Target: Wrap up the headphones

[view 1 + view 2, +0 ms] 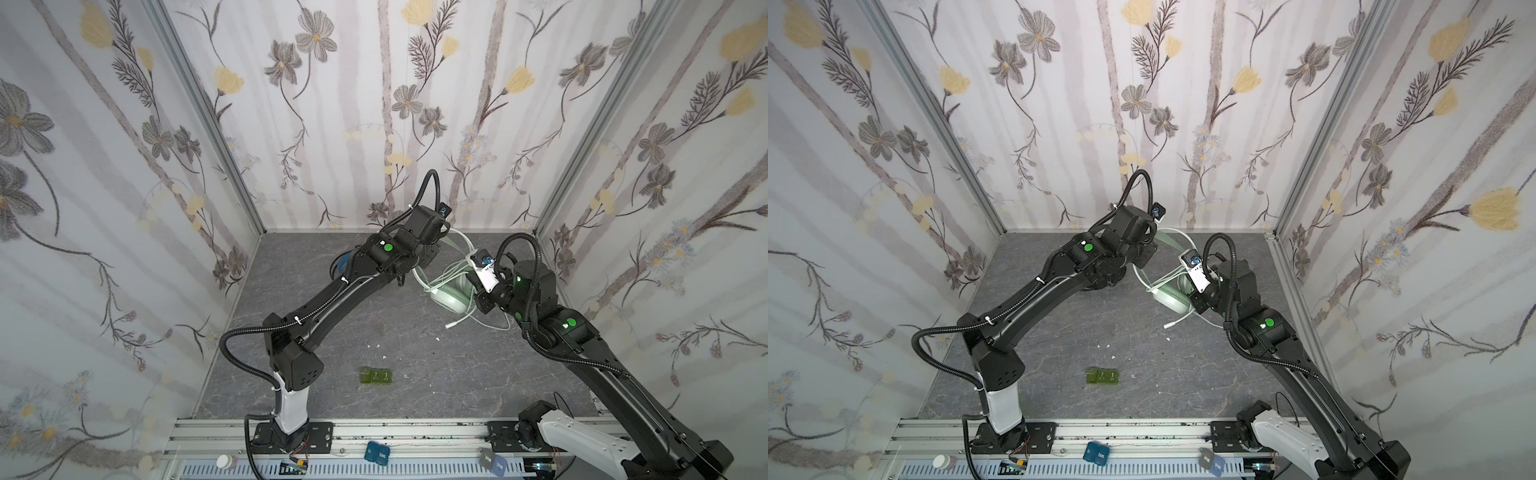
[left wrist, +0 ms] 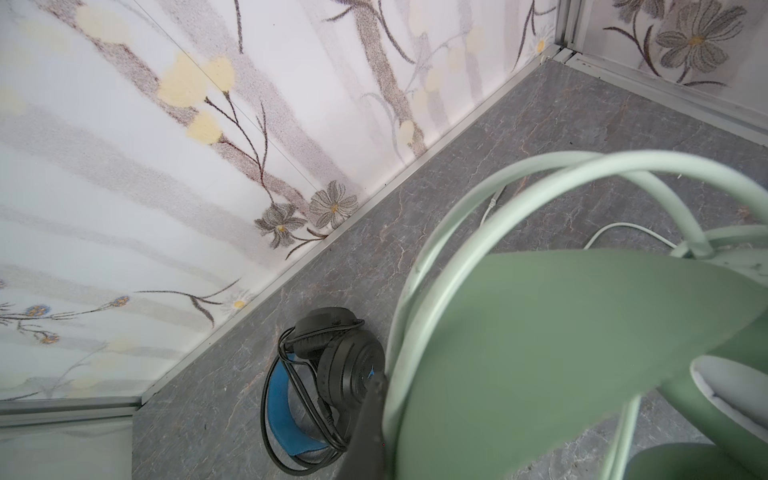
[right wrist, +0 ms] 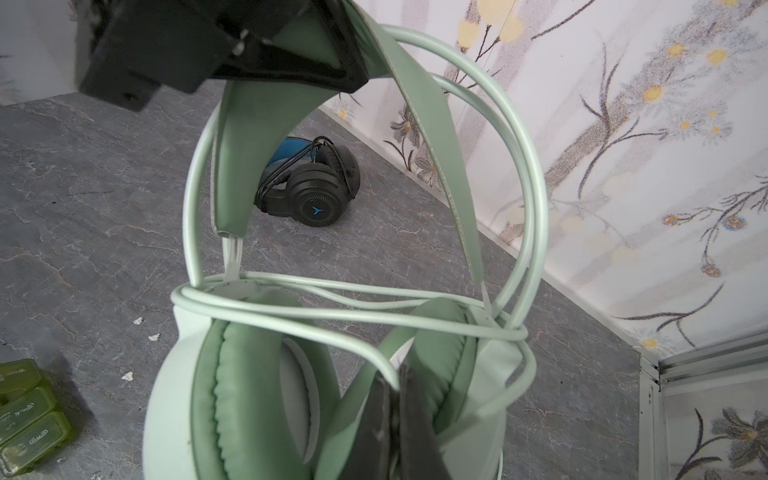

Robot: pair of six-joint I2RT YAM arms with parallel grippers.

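Note:
The mint-green headphones (image 1: 449, 299) (image 1: 1170, 300) hang well above the table at the back right, earcups down. My left gripper (image 3: 316, 62) (image 2: 384, 432) is shut on their headband (image 3: 232, 137) from above. The whitish-green cable (image 3: 332, 318) loops around the earcups and the band. My right gripper (image 3: 399, 395) is shut on this cable between the two earcups. The cable's plug end (image 1: 451, 326) hangs above the table. The black headphones (image 2: 336, 370) (image 3: 309, 195), with a blue inner band and their cable wound round them, lie by the back wall. In both top views the left arm mostly hides them.
A green pill box (image 1: 376, 377) (image 3: 25, 411) lies at the front middle of the grey table (image 1: 316, 374). Small white scraps (image 1: 374, 345) lie near it. The back wall and the right wall stand close to the mint-green headphones. Blue cases (image 1: 377, 453) rest on the front rail.

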